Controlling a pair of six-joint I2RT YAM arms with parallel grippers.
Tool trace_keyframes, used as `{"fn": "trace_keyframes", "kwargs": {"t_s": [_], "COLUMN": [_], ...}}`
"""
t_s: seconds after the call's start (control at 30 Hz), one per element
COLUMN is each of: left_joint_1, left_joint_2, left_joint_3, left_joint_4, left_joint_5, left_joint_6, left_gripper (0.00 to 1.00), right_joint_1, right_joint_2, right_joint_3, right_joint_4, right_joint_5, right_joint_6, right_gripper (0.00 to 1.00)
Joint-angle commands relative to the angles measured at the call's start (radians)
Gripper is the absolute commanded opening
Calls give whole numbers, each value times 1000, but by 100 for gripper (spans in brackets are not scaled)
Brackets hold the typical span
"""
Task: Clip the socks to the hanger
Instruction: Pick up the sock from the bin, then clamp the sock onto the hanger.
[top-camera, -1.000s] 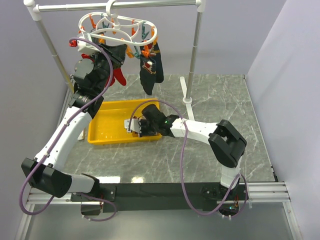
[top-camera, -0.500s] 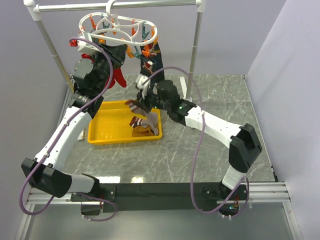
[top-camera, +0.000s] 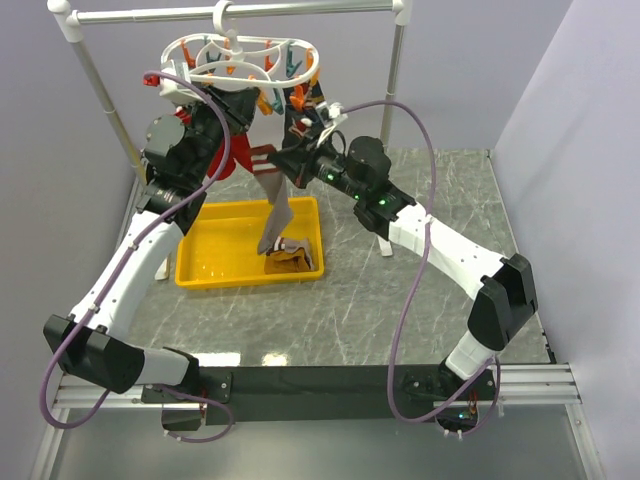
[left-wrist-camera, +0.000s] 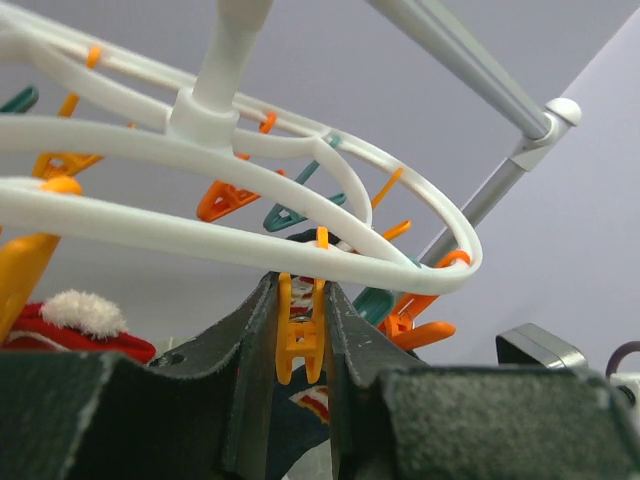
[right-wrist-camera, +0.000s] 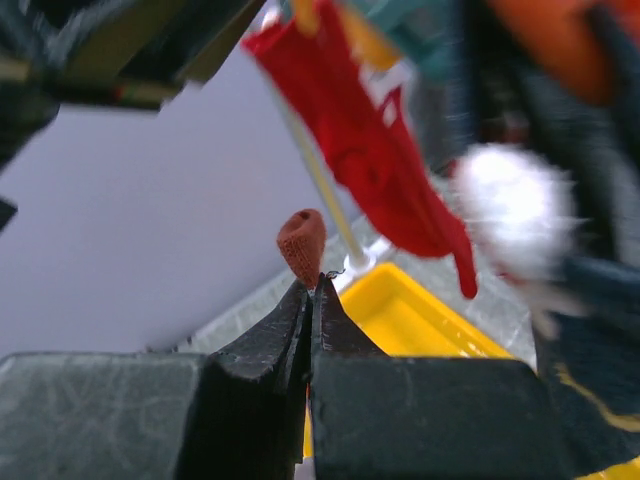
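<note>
The white oval hanger (top-camera: 240, 52) hangs from the rail; it also fills the left wrist view (left-wrist-camera: 250, 230). My left gripper (top-camera: 238, 110) is raised to its underside and is shut on an orange clothespin (left-wrist-camera: 300, 335), squeezing it between both fingers (left-wrist-camera: 235, 350). My right gripper (top-camera: 288, 160) is shut on a grey-beige sock (top-camera: 275, 215) that dangles over the tray, held just right of the left gripper. The sock's reddish-brown cuff tip (right-wrist-camera: 302, 240) pokes out above the shut fingertips (right-wrist-camera: 312, 290). A brown-mustard sock (top-camera: 290, 258) lies in the tray.
A red sock (top-camera: 215, 160) and a dark navy sock (top-camera: 305, 115) hang clipped on the hanger. The yellow tray (top-camera: 200, 262) sits below. White stand poles (top-camera: 388, 110) rise on both sides, with a base (top-camera: 377, 200) behind the right arm.
My right gripper has lifted the grey-beige sock out of the tray up to the hanger. My left gripper has risen slightly and the hanger has tipped up with it.
</note>
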Motion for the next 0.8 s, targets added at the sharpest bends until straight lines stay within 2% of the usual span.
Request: {"fn": "trace_keyframes", "kwargs": {"t_s": [0.0, 0.1, 0.3, 0.47, 0.57, 0.77], "left_joint_1": [4, 4, 10, 10, 10, 10], "left_joint_2": [-5, 1, -1, -11, -7, 8], "left_joint_3": [79, 120, 133, 137, 151, 182], "left_joint_4": [17, -40, -40, -60, -85, -119], "left_joint_5": [51, 43, 98, 81, 52, 2], "left_joint_6": [56, 72, 87, 93, 105, 99], "left_gripper": [26, 27, 27, 27, 27, 27], "right_joint_1": [-4, -4, -23, -17, 3, 120], "right_joint_2": [-31, -14, 8, -26, -41, -66], "right_joint_3": [27, 60, 80, 44, 41, 41], "right_joint_4": [125, 136, 202, 250, 234, 198], "right_joint_5": [45, 60, 63, 158, 213, 417], "right_joint_6": [113, 119, 190, 167, 87, -239], "right_gripper": [0, 0, 0, 0, 0, 0]}}
